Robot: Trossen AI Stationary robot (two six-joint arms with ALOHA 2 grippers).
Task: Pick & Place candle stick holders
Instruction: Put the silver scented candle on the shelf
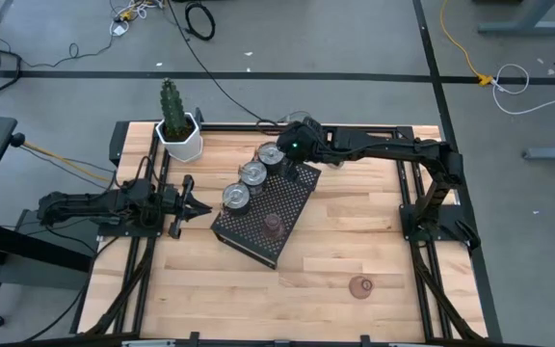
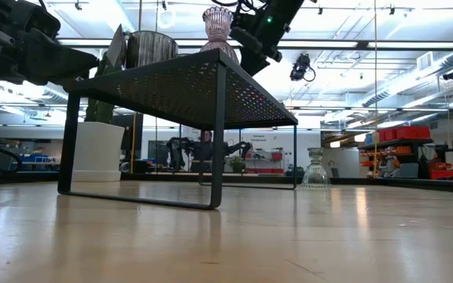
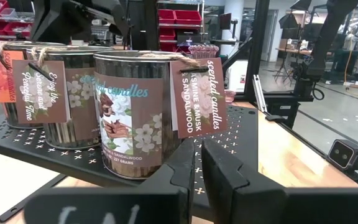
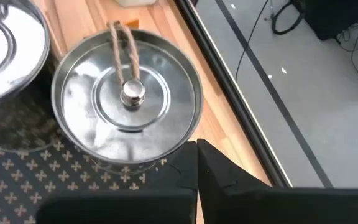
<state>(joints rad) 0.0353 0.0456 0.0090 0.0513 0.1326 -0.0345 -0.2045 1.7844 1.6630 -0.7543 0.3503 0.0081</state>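
Observation:
Three shiny silver holders with lids [image 1: 252,173] stand in a row on the black perforated tray [image 1: 292,198]; the left wrist view shows their paper tags [image 3: 197,96]. A pinkish glass holder [image 1: 273,225] also stands on the tray, and shows in the low view as the pink holder [image 2: 217,23]. Another pinkish holder [image 1: 360,286] stands upright on the wood near the table's front. My right gripper [image 4: 197,155] is shut and slants down beside the far silver holder [image 4: 126,96]. My left gripper [image 3: 199,168] is shut and level at the table's left, short of the tray. My right gripper's shut fingertips [image 4: 207,163] stand close against the rim of the far silver holder [image 4: 182,140], on the side toward the table's far edge, coming from above at a slant. I cannot tell whether they touch it.
A white hexagonal pot with a cactus [image 1: 178,135] stands at the table's far left corner. The tray is a raised rack on legs [image 2: 219,141], set askew in the table's middle. Bare wood [image 1: 374,212] lies to the tray's right and along the near edge.

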